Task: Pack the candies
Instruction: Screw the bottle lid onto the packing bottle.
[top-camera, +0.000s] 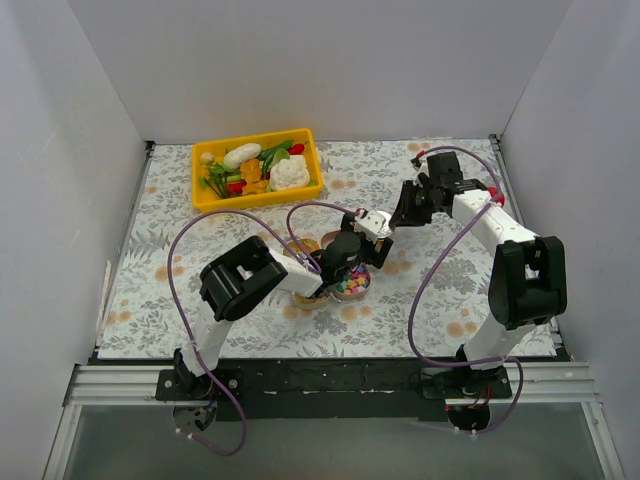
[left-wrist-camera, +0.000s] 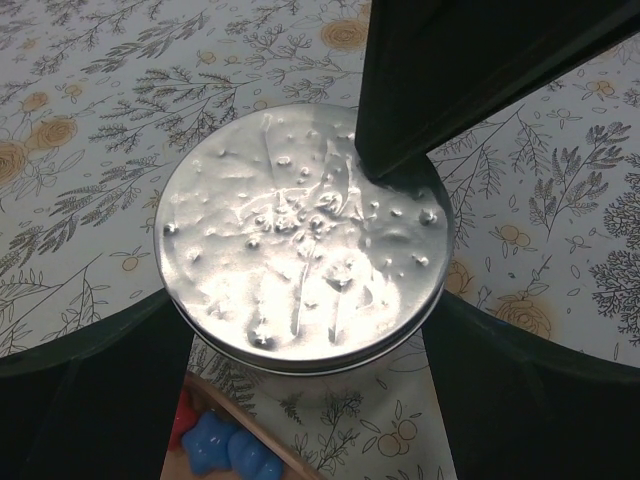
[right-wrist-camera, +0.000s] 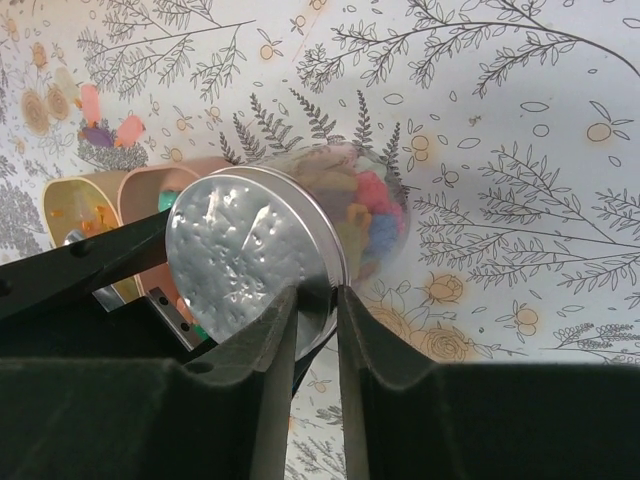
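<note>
Candies inside clear jar under metal lid | light, loose, spill if tipped | jar stiff, slick: grip round wall, lid by rim | left claw wide, seemingly clamping jar | right claw slightly apart at lid rim, apparently empty

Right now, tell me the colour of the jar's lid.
Shiny silver metal with a dimpled surface; the lid shows best in the left wrist view.

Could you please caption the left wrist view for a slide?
Left gripper grips a jar with a dimpled silver lid; blue candies peek in below.
</note>
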